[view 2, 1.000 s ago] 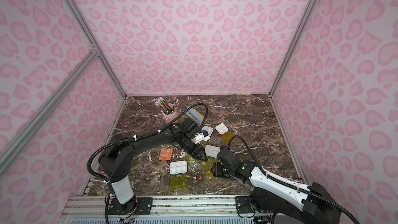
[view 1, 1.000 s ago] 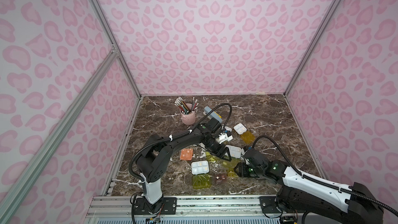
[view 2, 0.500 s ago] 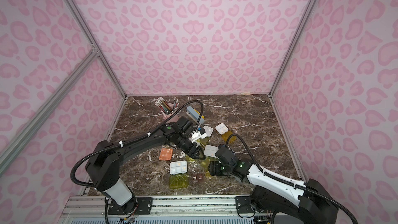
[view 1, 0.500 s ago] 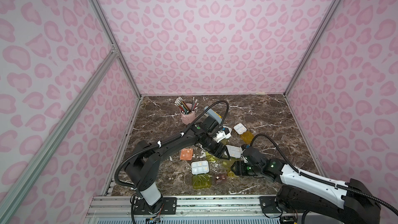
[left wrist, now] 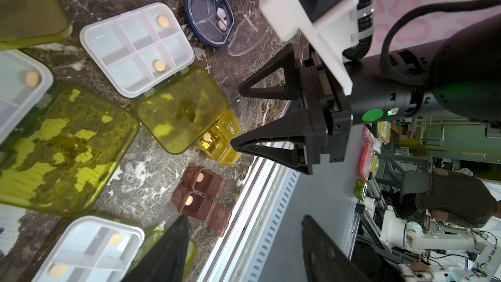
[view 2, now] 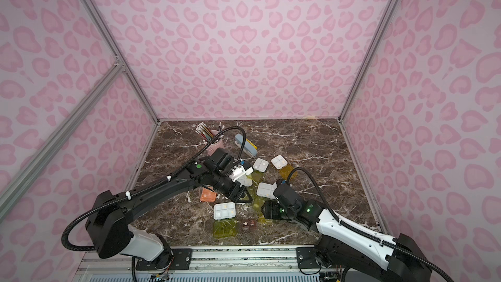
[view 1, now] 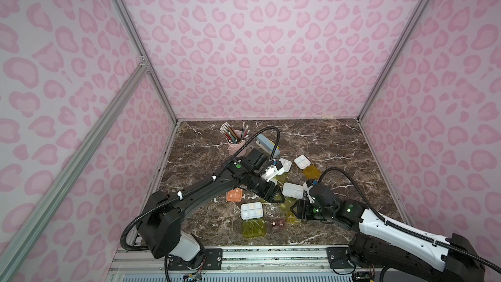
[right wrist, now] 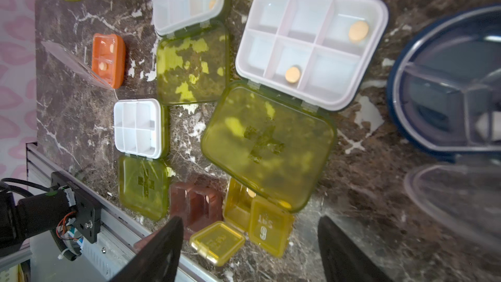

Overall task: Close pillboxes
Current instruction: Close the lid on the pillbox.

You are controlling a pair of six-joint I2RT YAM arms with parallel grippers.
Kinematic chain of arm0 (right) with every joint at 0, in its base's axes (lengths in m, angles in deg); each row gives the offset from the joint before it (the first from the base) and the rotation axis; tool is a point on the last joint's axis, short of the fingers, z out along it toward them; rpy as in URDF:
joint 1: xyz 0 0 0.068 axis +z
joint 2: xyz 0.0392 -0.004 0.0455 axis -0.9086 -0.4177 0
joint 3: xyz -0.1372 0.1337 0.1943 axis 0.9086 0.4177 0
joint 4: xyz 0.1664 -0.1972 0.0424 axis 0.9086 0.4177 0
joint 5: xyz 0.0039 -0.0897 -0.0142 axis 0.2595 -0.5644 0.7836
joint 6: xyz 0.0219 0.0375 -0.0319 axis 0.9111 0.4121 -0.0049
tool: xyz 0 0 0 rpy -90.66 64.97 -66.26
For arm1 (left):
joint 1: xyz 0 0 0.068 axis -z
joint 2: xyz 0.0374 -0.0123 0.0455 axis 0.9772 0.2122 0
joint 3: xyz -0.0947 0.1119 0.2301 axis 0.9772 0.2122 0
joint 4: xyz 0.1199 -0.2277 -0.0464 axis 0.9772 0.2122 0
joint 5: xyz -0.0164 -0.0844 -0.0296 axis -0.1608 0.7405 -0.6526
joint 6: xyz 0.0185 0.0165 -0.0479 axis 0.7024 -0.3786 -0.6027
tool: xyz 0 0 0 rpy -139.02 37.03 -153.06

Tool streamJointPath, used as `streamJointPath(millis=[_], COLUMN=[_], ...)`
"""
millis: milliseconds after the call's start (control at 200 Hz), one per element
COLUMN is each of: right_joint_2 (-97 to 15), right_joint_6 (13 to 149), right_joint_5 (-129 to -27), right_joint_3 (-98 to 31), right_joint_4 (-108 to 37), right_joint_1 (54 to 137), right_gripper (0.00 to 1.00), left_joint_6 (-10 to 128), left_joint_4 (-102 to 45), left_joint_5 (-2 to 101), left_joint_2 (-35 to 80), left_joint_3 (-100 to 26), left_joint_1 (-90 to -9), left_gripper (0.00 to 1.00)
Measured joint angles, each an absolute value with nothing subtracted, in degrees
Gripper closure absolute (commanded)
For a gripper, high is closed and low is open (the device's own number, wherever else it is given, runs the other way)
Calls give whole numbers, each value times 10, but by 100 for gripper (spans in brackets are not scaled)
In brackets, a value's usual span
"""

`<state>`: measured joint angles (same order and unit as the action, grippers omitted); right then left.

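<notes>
Closing the small yellow box looks like the step in hand, and since most lids lie open, the task reads as barely begun. In both top views the pillboxes (view 1: 252, 211) cluster from the middle of the tabletop (view 1: 339, 142) toward its front edge. The left gripper (view 1: 273, 197) hangs over the cluster's middle and the right gripper (view 1: 292, 211) sits low on the cluster's right-edge side. A pencil cup (view 2: 219, 144) and stapler (view 2: 246, 146) stand well apart toward the far edge. In the left wrist view the right gripper's jaws gape wide and empty, one fingertip (left wrist: 240, 145) right at the yellow box (left wrist: 218, 146), whose two flaps are open. The brown box (left wrist: 202, 199) lies just beside it by the front edge, and the left gripper's own jaws are spread with nothing between them. In the right wrist view the yellow box lies just ahead of the spread fingers, with the corner of a lime lid (right wrist: 268, 145) overlapping it. A good move, I judge, is to narrow the jaws and press each flap flat from above near its free edge, keeping off the lime lid and brown box. The tabletop is hard, polished stone, so the light box may skid. The pink walls leave room, but the arms are close together.
</notes>
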<state>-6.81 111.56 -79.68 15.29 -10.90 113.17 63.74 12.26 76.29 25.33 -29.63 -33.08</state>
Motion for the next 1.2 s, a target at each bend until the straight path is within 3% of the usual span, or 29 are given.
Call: streamJointPath(millis=[700,1200], right_joint_2=[-175,-276], right_joint_6=[1113,1082], right_joint_5=[-741,-713], right_joint_3=[171,105], right_joint_4=[-177,-212], right_joint_1=[1086,1062], right_gripper=[20,20], left_joint_6=[668,686], left_joint_4=[144,148], left_joint_5=[766,785], left_joint_2=[351,366], left_joint_3=[-370,-366], left_joint_1=[-331,-356], left_gripper=[32,32])
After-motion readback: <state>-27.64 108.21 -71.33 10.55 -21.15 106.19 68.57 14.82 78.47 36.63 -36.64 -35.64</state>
